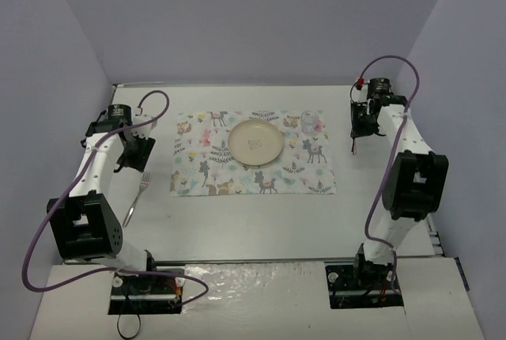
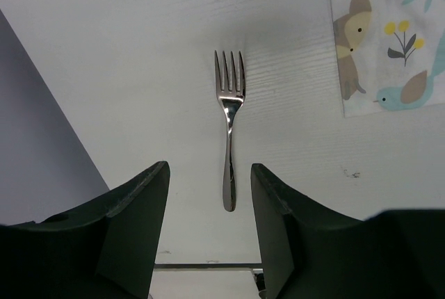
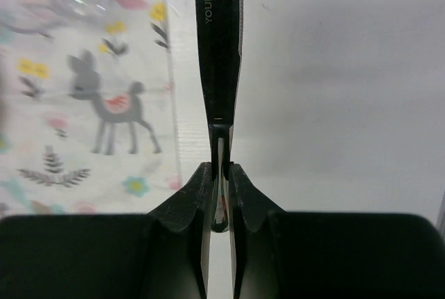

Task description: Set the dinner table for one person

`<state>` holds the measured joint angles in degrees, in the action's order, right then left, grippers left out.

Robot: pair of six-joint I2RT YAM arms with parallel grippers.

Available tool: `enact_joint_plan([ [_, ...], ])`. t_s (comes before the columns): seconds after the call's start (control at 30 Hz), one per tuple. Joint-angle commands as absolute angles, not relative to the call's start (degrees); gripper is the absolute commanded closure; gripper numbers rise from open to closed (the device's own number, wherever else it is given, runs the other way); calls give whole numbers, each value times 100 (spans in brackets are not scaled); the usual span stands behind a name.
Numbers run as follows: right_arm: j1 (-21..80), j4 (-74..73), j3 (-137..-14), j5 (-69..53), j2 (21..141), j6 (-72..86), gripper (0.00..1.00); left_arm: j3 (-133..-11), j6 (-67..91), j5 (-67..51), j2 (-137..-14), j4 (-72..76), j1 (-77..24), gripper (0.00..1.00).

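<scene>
dinner table [image 1: 261, 221] | placemat [image 1: 310, 178] centre | fork [image 1: 136, 199] left of it, apart

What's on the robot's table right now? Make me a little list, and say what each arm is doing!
table: big, white, flat
placemat: animal pictures, lying mid-table
plate: round, cream, on the middle of the placemat
fork: lying on the bare table, left of the placemat
left fingers: open, over the fork's handle end, not holding it
right fingers: shut on a thin black utensil marked YOUBOS, just right of the placemat
</scene>
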<state>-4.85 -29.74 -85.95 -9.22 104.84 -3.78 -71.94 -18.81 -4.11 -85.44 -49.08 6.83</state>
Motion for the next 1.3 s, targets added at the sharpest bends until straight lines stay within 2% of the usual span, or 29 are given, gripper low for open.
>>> enact_joint_plan([
  [0.0, -89, -2382, -8166, -1622, 9341, 885, 100, -7953, -2000, -466, -8497, -5413, 730, 53],
  [0.13, 526, -2285, -7992, -2008, 9138, 1481, 100, -8487, -2186, -403, -8497, -5822, 729, 52],
  [0.33, 714, -2100, -7665, -2469, 9290, 1968, 100, -8671, -2238, -290, -8413, -6119, 729, 53],
  [0.87, 1520, -1872, -6882, -1766, 9502, 1309, 100, -8068, -2109, -123, -7901, -5994, 747, 52],
  [1.27, 1591, -1837, -7311, -1355, 10183, 1140, 100, -7892, -2101, -202, -7698, -5978, 782, 52],
])
